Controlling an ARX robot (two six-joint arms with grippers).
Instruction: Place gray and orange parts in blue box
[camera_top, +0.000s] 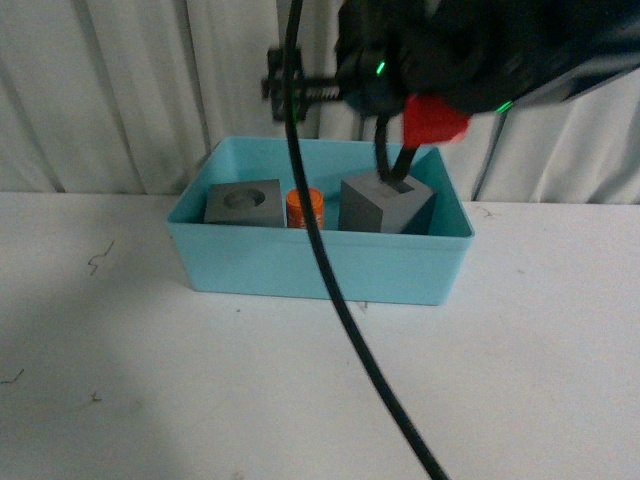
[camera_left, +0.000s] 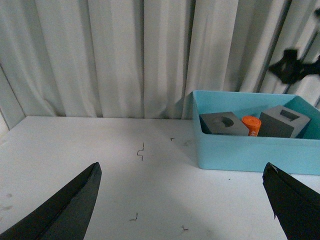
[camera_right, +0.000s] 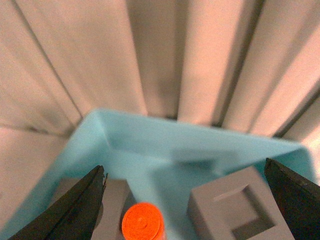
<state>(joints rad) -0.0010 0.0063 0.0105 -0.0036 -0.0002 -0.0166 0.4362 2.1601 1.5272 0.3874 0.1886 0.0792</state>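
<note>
Three parts we see in the turquoise tub from the front, round-recess cube, orange cylinder, square-recess cube, our left gripper spread wide over the table, our right gripper spread above the tub, neither holding anything.

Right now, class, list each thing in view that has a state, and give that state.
Blue box: open-topped, holding three parts.
Round-recess gray cube: in box.
Orange cylinder: upright, in box.
Square-recess gray cube: in box, tilted.
Left gripper: open, empty.
Right gripper: open, above box.

Orange cylinder half-hidden (behind blue box wall)
</note>
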